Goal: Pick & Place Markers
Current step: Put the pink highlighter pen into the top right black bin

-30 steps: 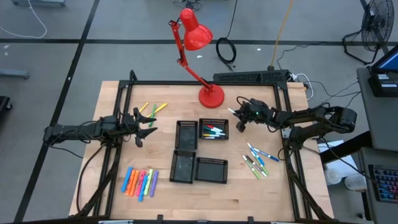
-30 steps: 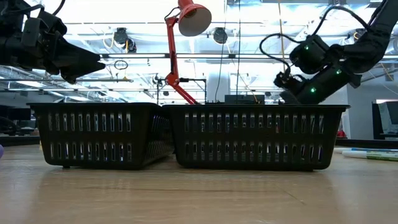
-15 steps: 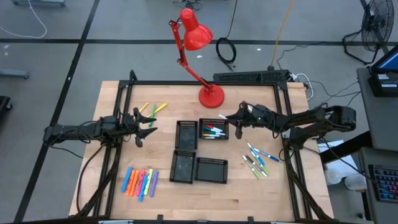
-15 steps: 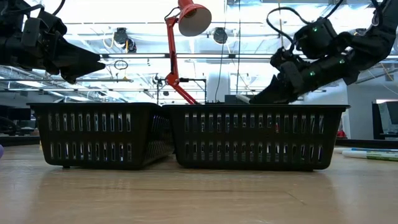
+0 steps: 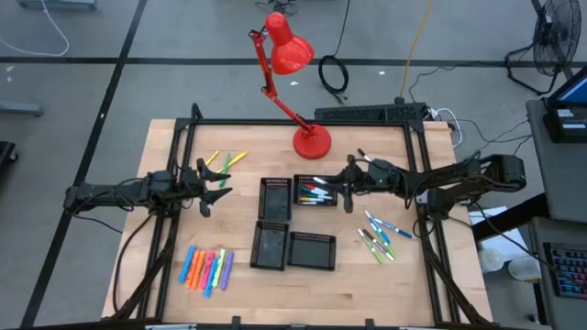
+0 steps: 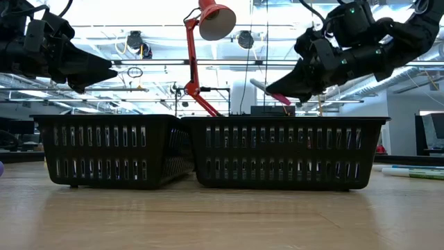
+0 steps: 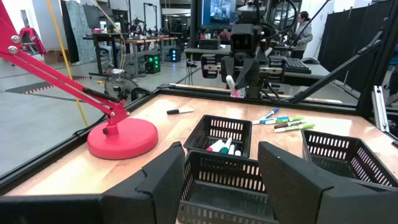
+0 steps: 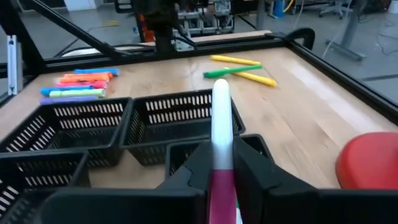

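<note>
Over the table [image 5: 431, 275], right gripper [image 5: 347, 176] grips a pink-capped marker [image 8: 221, 134].

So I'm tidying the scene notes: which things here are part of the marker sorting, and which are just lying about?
Part of the job:
- right claw, shut on a white marker with a pink cap
- markers already in the tray
- loose pens
- highlighters
- left claw, open, waiting

Lying about:
- red lamp
- cable coil

free: bare table [image 5: 367, 293] front | obstacles: trays [image 5: 293, 225] centre, lamp [image 5: 310, 140] behind
</note>
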{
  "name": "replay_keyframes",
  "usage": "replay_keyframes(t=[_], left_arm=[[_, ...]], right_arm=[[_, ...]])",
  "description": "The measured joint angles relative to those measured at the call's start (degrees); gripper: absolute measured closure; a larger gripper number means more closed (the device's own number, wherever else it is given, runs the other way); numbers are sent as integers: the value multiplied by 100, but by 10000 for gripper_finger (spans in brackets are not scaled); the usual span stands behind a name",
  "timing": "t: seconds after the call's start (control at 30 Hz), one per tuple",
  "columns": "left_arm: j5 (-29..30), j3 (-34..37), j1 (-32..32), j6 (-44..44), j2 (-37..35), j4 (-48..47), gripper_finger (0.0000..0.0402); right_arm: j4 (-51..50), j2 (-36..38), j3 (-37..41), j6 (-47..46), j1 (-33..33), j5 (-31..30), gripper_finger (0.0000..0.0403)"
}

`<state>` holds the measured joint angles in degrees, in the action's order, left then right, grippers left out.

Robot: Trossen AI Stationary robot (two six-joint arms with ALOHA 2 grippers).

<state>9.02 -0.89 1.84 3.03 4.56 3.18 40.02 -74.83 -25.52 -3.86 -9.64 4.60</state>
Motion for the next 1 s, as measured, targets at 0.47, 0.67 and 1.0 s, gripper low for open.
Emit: replay_keyframes(t=[0.47, 0.67, 1.0], left_arm=[[0, 0, 1, 0, 0, 2, 192], [-1, 0, 0, 0, 0, 1, 192], [-5, 0, 1, 0, 0, -1, 192]], right_arm=[[3, -575, -381, 22, 272, -19, 370], [-7, -1325, -684, 61, 264, -4, 370], [-635, -2147, -1240, 339, 264, 15, 369]])
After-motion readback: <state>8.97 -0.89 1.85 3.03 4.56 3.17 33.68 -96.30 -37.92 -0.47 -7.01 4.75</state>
